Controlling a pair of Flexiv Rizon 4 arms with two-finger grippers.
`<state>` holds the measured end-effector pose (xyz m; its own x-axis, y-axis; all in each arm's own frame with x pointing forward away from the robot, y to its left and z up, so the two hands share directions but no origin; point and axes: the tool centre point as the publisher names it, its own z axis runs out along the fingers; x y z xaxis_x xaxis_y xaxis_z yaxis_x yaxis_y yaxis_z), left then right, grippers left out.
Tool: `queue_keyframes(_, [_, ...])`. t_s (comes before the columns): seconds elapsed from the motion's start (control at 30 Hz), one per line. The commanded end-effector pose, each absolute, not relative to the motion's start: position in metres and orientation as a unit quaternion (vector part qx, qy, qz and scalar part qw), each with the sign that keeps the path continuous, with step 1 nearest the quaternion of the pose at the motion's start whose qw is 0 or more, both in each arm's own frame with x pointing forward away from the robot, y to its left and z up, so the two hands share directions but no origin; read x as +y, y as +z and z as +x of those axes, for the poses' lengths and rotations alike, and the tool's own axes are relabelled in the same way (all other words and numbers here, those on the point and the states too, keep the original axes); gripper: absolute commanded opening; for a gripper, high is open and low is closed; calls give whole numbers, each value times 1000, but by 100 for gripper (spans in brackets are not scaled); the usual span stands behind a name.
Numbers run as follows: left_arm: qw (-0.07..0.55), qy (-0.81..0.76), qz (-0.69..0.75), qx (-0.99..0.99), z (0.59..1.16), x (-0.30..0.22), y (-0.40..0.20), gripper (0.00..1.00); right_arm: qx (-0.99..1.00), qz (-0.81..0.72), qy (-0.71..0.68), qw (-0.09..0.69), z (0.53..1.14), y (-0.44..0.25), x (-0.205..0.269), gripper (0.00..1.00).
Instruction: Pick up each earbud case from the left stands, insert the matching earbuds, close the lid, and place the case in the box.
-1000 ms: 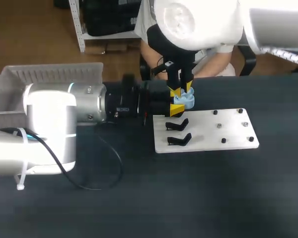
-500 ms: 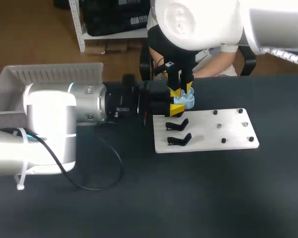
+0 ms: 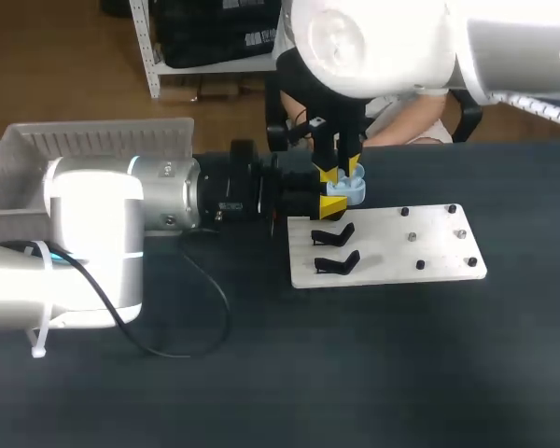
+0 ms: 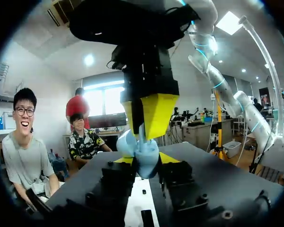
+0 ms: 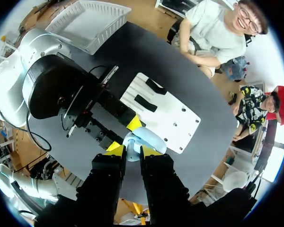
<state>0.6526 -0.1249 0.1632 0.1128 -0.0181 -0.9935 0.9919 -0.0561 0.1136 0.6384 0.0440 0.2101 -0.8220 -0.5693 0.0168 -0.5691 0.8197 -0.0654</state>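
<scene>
A light blue earbud case [image 3: 347, 190] hangs above the far left corner of the white plate [image 3: 429, 252]. My left gripper [image 3: 330, 204] comes in level from the left and is shut on the case [image 4: 144, 158], one yellow tip on each side. My right gripper [image 3: 338, 172] points straight down onto the case. It is shut on a thin light blue piece [image 4: 142, 136], seemingly an earbud, that stands in the case's top. The case's lid [image 4: 124, 144] is swung open to one side. In the right wrist view the case [image 5: 146, 138] sits just ahead of the right gripper [image 5: 132, 150].
Two black stands [image 3: 334, 233] [image 3: 338, 263] stand bare on the plate's left part, with several small dark pegs [image 3: 420, 265] on its right part. A white basket [image 3: 37, 168] sits at the table's far left. A black cable [image 3: 205, 299] loops on the dark tabletop.
</scene>
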Motion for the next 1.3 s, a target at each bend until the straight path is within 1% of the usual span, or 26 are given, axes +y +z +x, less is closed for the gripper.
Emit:
queue_keyframes(0.03, [518,-488,538,452,652,-125,163,0,954,-298,-35,0,640,207,46,0])
queue_keyframes(0.47, [518,-488,538,452,652,-125,163,0,953,-301,-42,-3,640,203,47,0])
queue_keyframes(0.5, [518,-488,538,452,652,-125,163,0,953,-301,-42,-3,640,203,48,7])
queue_keyframes(0.53, [518,-488,538,452,652,-125,163,0,953,-301,-42,-3,640,203,48,23])
queue_keyframes(0.6, [518,-488,538,452,652,-125,163,0,953,-300,-40,-2,639,205,47,48])
queue_keyframes(0.63, [518,-488,538,452,652,-125,163,0,953,-300,-40,-2,638,206,46,70])
queue_keyframes(0.67, [518,-488,538,452,652,-125,163,0,953,-300,-39,1,637,208,46,87])
queue_keyframes(0.7, [518,-488,538,452,652,-125,163,0,953,-300,-38,3,635,210,46,96])
queue_keyframes(0.73, [518,-488,538,452,652,-125,163,0,953,-301,-37,5,634,212,45,100])
queue_keyframes(0.93, [518,-488,538,452,652,-125,163,0,958,-281,-16,46,628,231,38,100])
queue_keyframes(1.2, [518,-488,538,452,652,-125,163,0,975,-207,-6,86,659,240,20,100])
queue_keyframes(1.3, [518,-488,538,452,652,-125,163,0,977,-194,-4,84,671,241,17,100])
